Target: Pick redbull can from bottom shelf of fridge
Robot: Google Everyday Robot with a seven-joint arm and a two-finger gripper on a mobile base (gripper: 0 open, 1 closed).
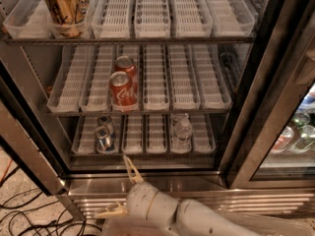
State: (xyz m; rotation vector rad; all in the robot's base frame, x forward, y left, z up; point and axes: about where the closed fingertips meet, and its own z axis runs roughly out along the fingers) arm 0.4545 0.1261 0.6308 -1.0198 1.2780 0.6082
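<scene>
The fridge (147,183) stands open before me, with three racks of white lane trays. On the bottom shelf (147,141), two slim redbull cans stand in a left lane, one in front (104,138) and one behind it (105,122). My gripper (119,186) is low in front of the fridge's steel base, below and a little right of the cans. It is open: one finger (131,169) points up at the shelf's front edge, the other (109,211) spreads out to the lower left. It holds nothing.
A clear plastic bottle (182,130) stands on the bottom shelf to the right. Two red cola cans (122,89) are on the middle rack, a big gold can (63,5) is on the top rack. The glass door (275,132) stands at right. Cables (29,215) lie on the floor at left.
</scene>
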